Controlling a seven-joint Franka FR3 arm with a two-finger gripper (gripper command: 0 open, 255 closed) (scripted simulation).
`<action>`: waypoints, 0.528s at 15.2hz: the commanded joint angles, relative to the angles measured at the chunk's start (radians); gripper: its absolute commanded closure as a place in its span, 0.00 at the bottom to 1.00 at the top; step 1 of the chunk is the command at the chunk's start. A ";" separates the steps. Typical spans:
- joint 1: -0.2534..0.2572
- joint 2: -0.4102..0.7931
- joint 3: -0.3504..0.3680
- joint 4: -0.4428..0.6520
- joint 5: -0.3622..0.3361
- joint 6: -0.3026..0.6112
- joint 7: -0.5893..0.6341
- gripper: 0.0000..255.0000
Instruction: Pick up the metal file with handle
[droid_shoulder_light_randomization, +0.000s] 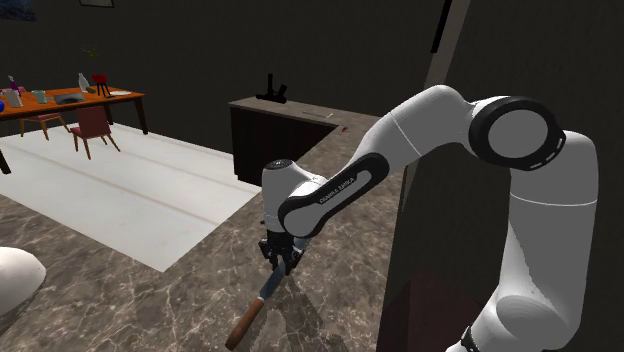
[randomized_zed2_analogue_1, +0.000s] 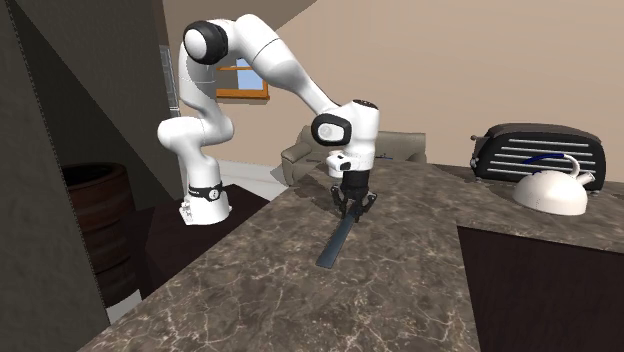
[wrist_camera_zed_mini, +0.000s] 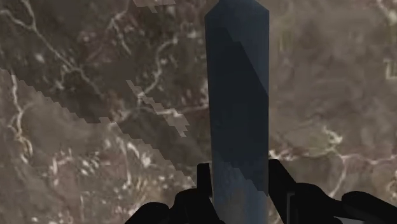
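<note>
Reference item: white kettle (randomized_zed2_analogue_1: 550, 192), standing on the dark marbled tabletop (randomized_zed2_analogue_1: 300, 290). The file (randomized_zed2_analogue_1: 336, 242) is over the same tabletop, well apart from the kettle, toward the second exterior view's left of it. My jaws are closed to a narrow gap on its dark blade, clasping it from both sides. Its brown handle (droid_shoulder_light_randomization: 244, 325) projects beyond my jaws.
</note>
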 joint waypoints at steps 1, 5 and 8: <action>-0.003 -0.009 0.003 0.002 0.006 -0.010 -0.004 1.00; -0.012 -0.048 0.016 0.012 0.033 -0.054 -0.021 1.00; -0.019 -0.076 0.023 0.021 0.052 -0.088 -0.033 1.00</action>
